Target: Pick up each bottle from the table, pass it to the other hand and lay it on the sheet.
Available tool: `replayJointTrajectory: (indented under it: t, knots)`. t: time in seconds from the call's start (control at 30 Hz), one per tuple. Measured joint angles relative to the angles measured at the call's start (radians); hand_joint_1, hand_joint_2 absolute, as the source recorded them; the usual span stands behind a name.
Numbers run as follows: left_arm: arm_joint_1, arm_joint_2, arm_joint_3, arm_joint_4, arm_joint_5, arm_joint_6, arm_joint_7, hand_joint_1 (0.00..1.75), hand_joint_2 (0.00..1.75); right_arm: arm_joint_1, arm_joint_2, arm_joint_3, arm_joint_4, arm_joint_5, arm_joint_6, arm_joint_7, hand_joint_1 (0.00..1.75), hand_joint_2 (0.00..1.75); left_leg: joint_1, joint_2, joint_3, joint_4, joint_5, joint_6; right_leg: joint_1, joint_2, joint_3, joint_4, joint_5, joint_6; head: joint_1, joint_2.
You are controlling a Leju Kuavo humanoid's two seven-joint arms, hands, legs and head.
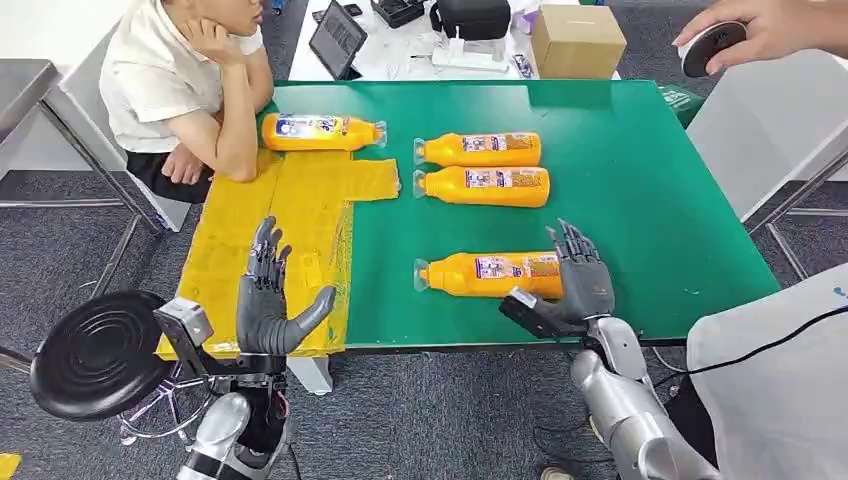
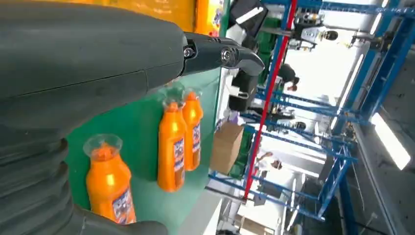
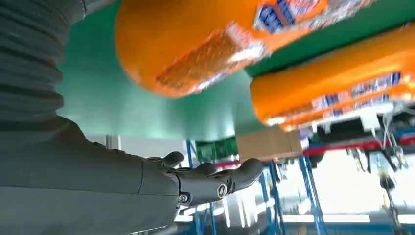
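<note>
Bottles (image 1: 490,275) look like glossy orange plastic, sheet (image 1: 250,240) is shiny crinkly yellow plastic, counter (image 1: 640,190) is smooth matt green.

The right hand (image 1: 577,283) covers the base end of the nearest bottle (image 1: 485,274), so contact there cannot be judged. In the right wrist view that bottle (image 3: 205,44) is blurred and cut by the picture's edge (label unreadable). The seated person (image 1: 185,85) is cropped at the top edge.

Silver arms end in dark grey robot hands (image 1: 272,305) with ribbed wrist covers.
</note>
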Motion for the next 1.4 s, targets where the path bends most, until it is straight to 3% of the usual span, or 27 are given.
replayJointTrajectory:
  t: [0.47, 1.03, 1.07, 1.1, 1.13, 1.4]
  knots:
    - [-0.047, -0.007, -0.047, 0.058, 0.054, -0.054, 0.041, 0.0, 1.75, -0.088, 0.032, 0.067, 0.132, 0.02, 0.056, 0.053, 0.0, 1.75, 0.0, 0.0, 0.0, 0.0, 0.0, 0.0, 0.0, 0.0, 0.0, 0.0, 0.0, 0.0, 0.0, 0.0]
    - [-0.052, -0.006, -0.065, 0.075, 0.077, -0.091, 0.062, 0.0, 1.75, -0.182, 0.016, 0.131, 0.202, 0.061, 0.392, 0.317, 0.0, 1.75, 0.0, 0.0, 0.003, 0.0, 0.0, 0.0, 0.0, 0.0, 0.003, -0.001, 0.0, 0.0, 0.0, 0.0]
    - [-0.053, -0.006, -0.065, 0.075, 0.077, -0.092, 0.063, 0.0, 1.75, -0.185, 0.015, 0.134, 0.203, 0.061, 0.396, 0.318, 0.38, 1.75, 0.0, 0.0, 0.003, 0.0, 0.0, 0.0, 0.0, 0.0, 0.003, -0.001, 0.0, 0.0, 0.0, 0.0]
    - [-0.054, -0.006, -0.065, 0.075, 0.076, -0.092, 0.063, 0.0, 1.75, -0.187, 0.014, 0.135, 0.206, 0.062, 0.399, 0.32, 1.68, 1.75, 0.0, 0.0, 0.004, 0.0, 0.0, 0.0, 0.0, 0.0, 0.003, -0.001, 0.0, 0.0, 0.0, 0.0]
    - [-0.055, -0.006, -0.065, 0.075, 0.076, -0.092, 0.063, 0.0, 1.75, -0.188, 0.012, 0.136, 0.207, 0.062, 0.401, 0.321, 1.75, 1.75, 0.0, 0.0, 0.004, 0.0, 0.0, 0.0, 0.0, 0.0, 0.003, -0.001, 0.0, 0.0, 0.0, 0.0]
    - [-0.062, -0.006, -0.065, 0.075, 0.076, -0.103, 0.067, 0.0, 1.75, -0.198, 0.002, 0.154, 0.216, 0.078, 0.414, 0.32, 1.75, 1.75, 0.0, 0.0, 0.004, 0.0, 0.0, 0.0, 0.0, 0.0, 0.003, 0.0, 0.0, 0.0, 0.0, 0.0]
